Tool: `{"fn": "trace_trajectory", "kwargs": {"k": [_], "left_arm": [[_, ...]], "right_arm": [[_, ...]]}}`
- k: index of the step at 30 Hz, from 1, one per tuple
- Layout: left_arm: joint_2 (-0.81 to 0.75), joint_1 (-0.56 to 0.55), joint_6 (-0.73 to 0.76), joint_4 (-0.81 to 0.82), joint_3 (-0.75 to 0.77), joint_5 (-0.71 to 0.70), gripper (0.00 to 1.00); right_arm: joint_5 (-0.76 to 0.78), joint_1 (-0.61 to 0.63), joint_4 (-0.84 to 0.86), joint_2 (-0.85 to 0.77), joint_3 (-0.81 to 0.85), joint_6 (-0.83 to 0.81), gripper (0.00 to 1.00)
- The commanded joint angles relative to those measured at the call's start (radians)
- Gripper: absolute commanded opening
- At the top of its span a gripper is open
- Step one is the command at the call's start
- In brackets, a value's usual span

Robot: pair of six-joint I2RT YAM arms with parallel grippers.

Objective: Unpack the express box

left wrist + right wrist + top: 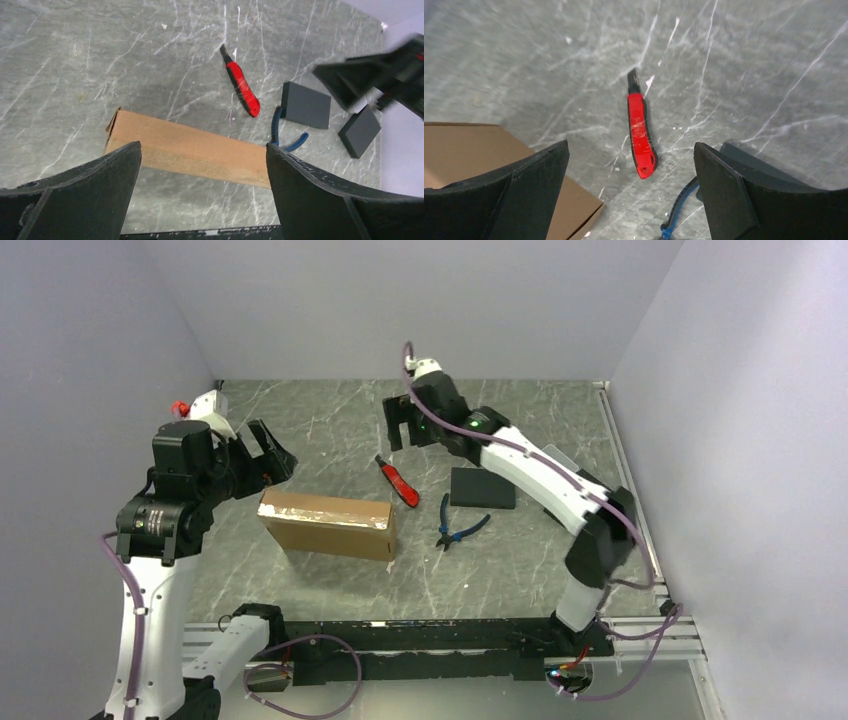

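Hovering near the closed express box, left gripper was spread, empty; right gripper, also spread, hung above the red knife.

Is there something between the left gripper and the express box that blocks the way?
Nothing visible does. The open left gripper hangs just behind the express box with no object between them. The red knife and blue pliers lie off to the right.

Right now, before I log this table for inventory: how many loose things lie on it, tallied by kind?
Brown corrugated-cardboard express box: 1
Red-handled utility knife: 1
Blue-handled pliers: 1
Flat black rectangular pads: 2
Pale rounded rectangular item: 1
Total: 6
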Motion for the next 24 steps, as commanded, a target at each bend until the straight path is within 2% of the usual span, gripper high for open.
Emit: {"fn": "trace_trajectory", "kwargs": {"k": [1,4,7,10,13,19,24], "left_arm": [[0.029,-0.003,0.083,-0.103,0.135,0.056,0.99],[0.064,-0.003,0.062,-0.181,0.201,0.171,1.00],[0.018,-0.003,0.035,-0.164,0.171,0.255,1.00],[0.002,-0.003,0.003,-0.159,0.163,0.283,1.00],[0.020,-0.003,-0.016,-0.171,0.189,0.326,1.00],[0.024,-0.003,-0.056,-0.128,0.181,0.366,0.99],[0.014,-0.003,-0.075,-0.082,0.122,0.424,0.99]], "right_arm": [[-0.045,-0.029,-0.123,0.111,0.169,0.028,1.00],[-0.077,-0.047,-0.320,0.264,0.387,0.061,0.96],[-0.205,-0.049,-0.360,0.360,0.445,0.035,0.89],[-0.252,-0.048,-0.404,0.456,0.506,0.052,0.83],[-0.211,-0.039,-0.402,0.489,0.484,0.039,0.80],[-0.066,0.011,-0.282,0.475,0.329,-0.037,0.81],[-0.075,0.011,-0.211,0.499,0.282,-0.064,0.78]]}}
